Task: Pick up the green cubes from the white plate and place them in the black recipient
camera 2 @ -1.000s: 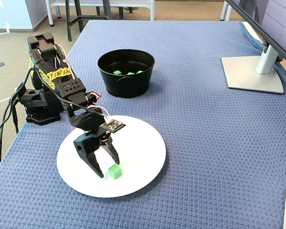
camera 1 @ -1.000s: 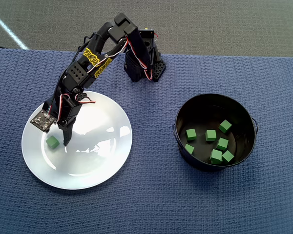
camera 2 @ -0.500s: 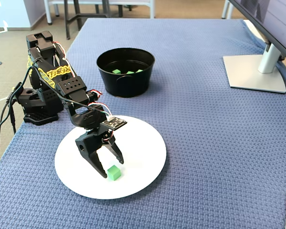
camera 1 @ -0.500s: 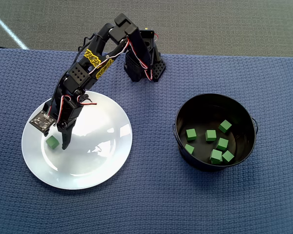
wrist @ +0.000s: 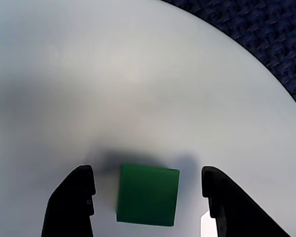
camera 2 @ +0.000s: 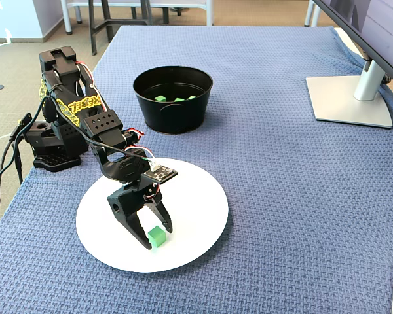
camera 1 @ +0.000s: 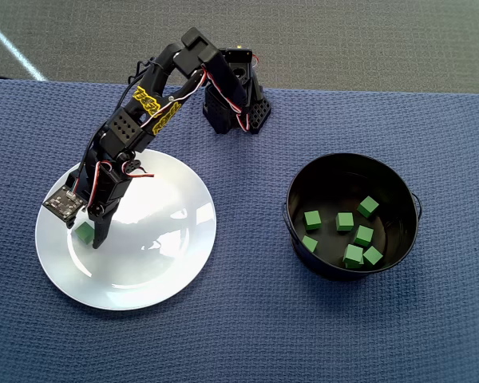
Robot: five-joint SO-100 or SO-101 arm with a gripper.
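1. Since 1 s ago, the gripper (camera 1: 88, 237) has been shifted over the cube (camera 1: 84, 234), which was beside it before.
2. Jaws are held apart, with the cube (wrist: 148, 195) seen between the fingertips (wrist: 74, 197) in the wrist view, neither touching it.
3. 1 cube (camera 2: 156, 236) is left on the plate (camera 2: 196, 203), near its front edge in the fixed view.
4. 7 cubes (camera 1: 345, 221) are seen inside the pot (camera 1: 335, 171), well apart from the plate (camera 1: 168, 255).
5. Both are set on a blue cloth (camera 1: 247, 319).
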